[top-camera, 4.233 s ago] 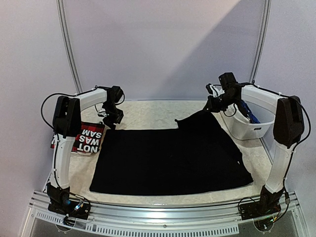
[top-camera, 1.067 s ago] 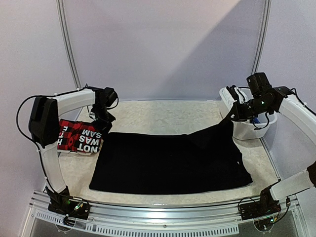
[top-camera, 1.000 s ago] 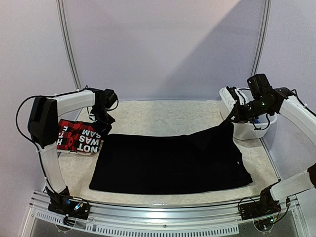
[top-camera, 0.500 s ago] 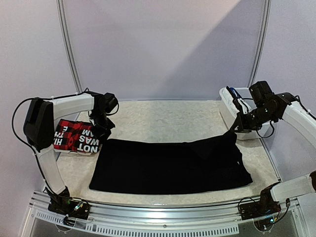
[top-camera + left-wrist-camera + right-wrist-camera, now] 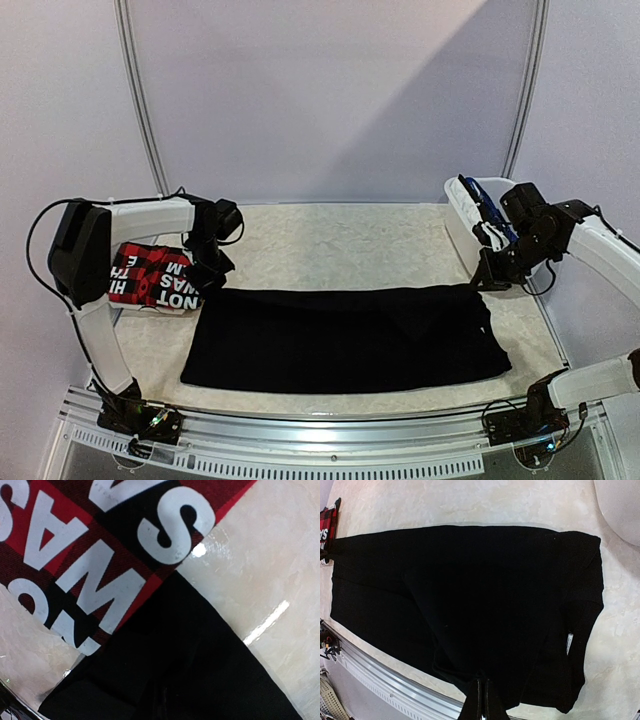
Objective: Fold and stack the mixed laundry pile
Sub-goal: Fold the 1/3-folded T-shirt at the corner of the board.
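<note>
The plain black garment (image 5: 345,335) lies spread flat across the table's middle. It fills the right wrist view (image 5: 470,595). My left gripper (image 5: 210,272) sits low at its far left corner, shut on the black cloth (image 5: 200,680) beside the red-black plaid garment with white lettering (image 5: 155,282) (image 5: 75,555). My right gripper (image 5: 488,280) (image 5: 482,702) is shut on the garment's far right edge, fingers pressed together over a pinched fold. A blue plaid shirt (image 5: 480,207) pokes out of the basket.
A white plastic basket (image 5: 458,215) (image 5: 620,505) stands at the far right, just behind my right gripper. The folded red-black garment lies at the far left table edge. A metal rail (image 5: 330,440) runs along the near edge.
The right gripper has come nearer, bringing the raised far right corner with it. The left gripper slid slightly nearer. The garment's far edge now runs straight.
</note>
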